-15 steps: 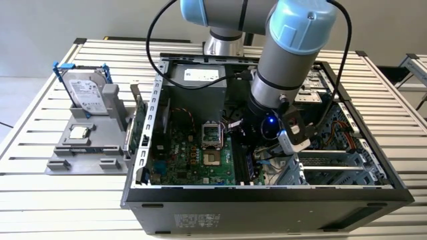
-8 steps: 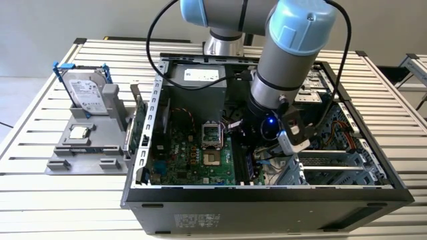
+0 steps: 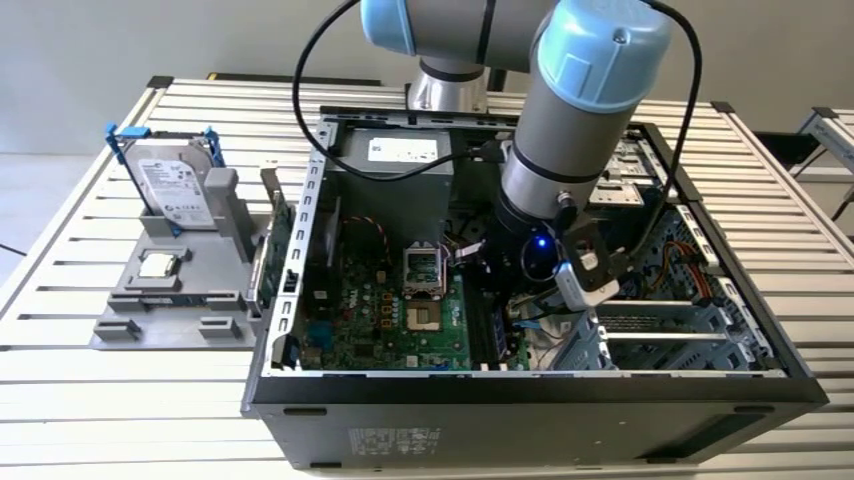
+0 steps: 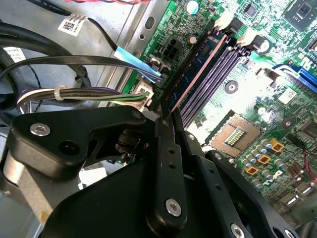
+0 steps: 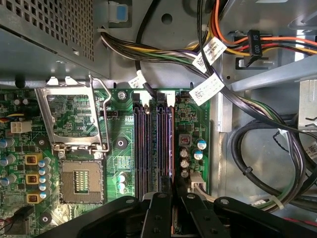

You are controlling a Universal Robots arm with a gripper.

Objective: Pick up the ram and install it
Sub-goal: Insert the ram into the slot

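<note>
- Ram [image 4: 198, 69], long thin dark-bluish circuit-board stick, stands on edge in the memory slot at the edge of the bank, on the side nearest the green motherboard's [image 5: 119, 124] edge, inside the open black computer case [image 3: 534, 400].
- In the second wrist view the stick runs from the white slot latches [image 4: 233, 25] to the black gripper [image 4: 166, 116]; near end lies between the fingertips.
- Jaws are closed narrow around the ram's near end, fingers [image 4: 166, 163] pinching the board edge.
- In the first wrist view the gripper [image 5: 171, 191] sits over the same slot [image 5: 168, 144], beside the purple empty slots [image 5: 141, 148].
- Empty square processor socket [image 5: 79, 181] with raised metal bracket [image 5: 72, 119] is beside the slot bank, apart from the gripper.
- In the exterior view the grey-and-blue robot arm [image 3: 574, 120] reaches down into the case; gripper [image 3: 514, 300] is low over the motherboard.
- Grey holder tray [image 3: 174, 300] on the slatted metal worktop [image 3: 80, 350], on the exterior view's left, carries a silver hard drive in a blue bracket [image 3: 174, 185] and a small square silver processor chip [image 3: 159, 265].
</note>
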